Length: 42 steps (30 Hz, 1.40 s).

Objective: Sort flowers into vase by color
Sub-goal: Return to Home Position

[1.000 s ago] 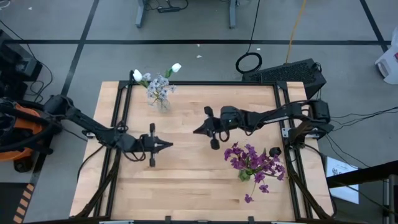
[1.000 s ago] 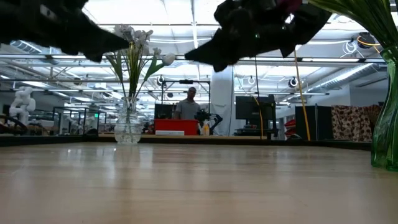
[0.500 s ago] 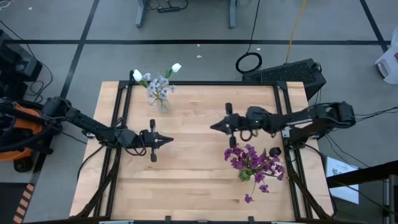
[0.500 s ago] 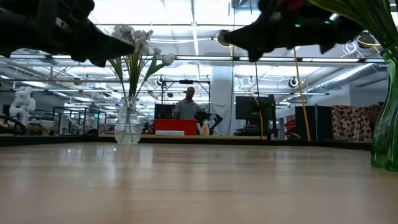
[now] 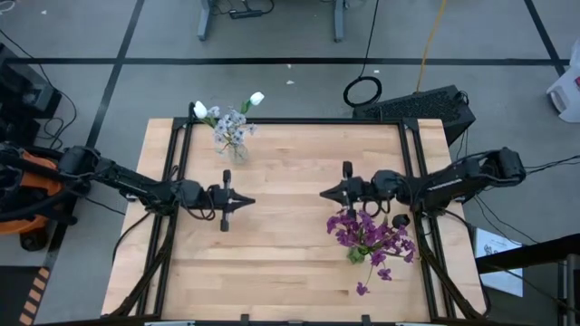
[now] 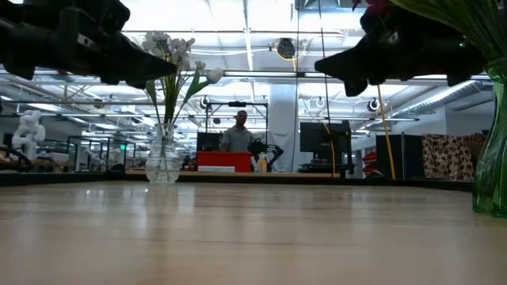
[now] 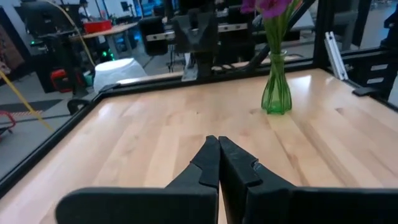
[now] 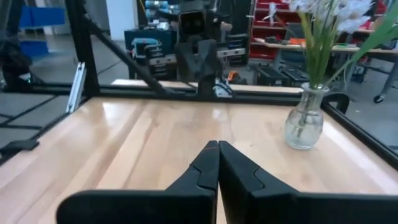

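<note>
Your right tool (image 5: 324,193) has pulled back from the middle of the table (image 5: 281,272) to its own side. Your left tool (image 5: 248,201) has shifted a little too. Both are pressed together and hold nothing. The white flowers (image 5: 231,119) stand in the clear vase (image 8: 304,124). The purple flowers (image 5: 367,237) stand in the green vase (image 7: 276,93). The sorting looks finished.

two slim arms, left arm (image 5: 127,181) and right arm (image 5: 453,174), are matt black throughout, with rounded joint housings. a black cable loops beside each wrist. left gripper (image 5: 248,201) and right gripper (image 5: 324,193) each carry two flat black fingers (image 7: 208,163), tapering to a point, with stepped inner edges.
</note>
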Motion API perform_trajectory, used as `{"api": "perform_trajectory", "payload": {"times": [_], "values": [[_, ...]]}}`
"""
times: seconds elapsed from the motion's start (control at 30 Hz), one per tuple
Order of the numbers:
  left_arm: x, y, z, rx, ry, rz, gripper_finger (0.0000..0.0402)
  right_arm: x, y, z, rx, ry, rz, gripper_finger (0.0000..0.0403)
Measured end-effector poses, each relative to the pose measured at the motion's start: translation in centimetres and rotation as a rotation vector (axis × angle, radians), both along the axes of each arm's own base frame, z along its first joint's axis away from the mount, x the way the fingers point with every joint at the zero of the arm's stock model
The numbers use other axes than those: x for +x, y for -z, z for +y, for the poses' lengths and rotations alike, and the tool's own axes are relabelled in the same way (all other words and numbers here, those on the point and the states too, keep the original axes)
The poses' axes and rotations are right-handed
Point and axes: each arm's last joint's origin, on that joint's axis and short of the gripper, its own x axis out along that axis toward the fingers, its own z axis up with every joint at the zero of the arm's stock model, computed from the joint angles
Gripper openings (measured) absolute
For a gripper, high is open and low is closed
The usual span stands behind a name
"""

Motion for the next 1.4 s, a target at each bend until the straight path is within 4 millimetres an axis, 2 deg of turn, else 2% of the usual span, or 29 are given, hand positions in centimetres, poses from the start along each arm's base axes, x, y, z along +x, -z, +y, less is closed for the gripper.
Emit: {"api": "perform_trajectory", "payload": {"times": [0.27,0.53,0.87,1.1,1.4], "values": [[-0.3,0.9,0.4,-0.043,-0.053,0.05,0.0002,-0.8,1.6,1.1,-0.056,0.011,0.075,0.0],[-2.8,3.7,1.1,-0.103,-0.143,0.006,0.0002,-3.4,2.8,1.1,-0.025,-0.035,0.081,0.0],[-2.8,3.5,1.0,-0.113,-0.11,-0.001,0.0002,-5.5,3.7,0.9,-0.013,-0.035,0.077,0.0],[-3.0,3.0,0.7,-0.062,0.016,-0.025,0.0002,-6.7,4.7,0.8,-0.003,-0.036,0.087,0.0],[-3.4,2.9,0.7,-0.073,0.012,-0.012,0.0002,-7.5,5.0,0.9,0.021,-0.082,0.086,0.0]]}}
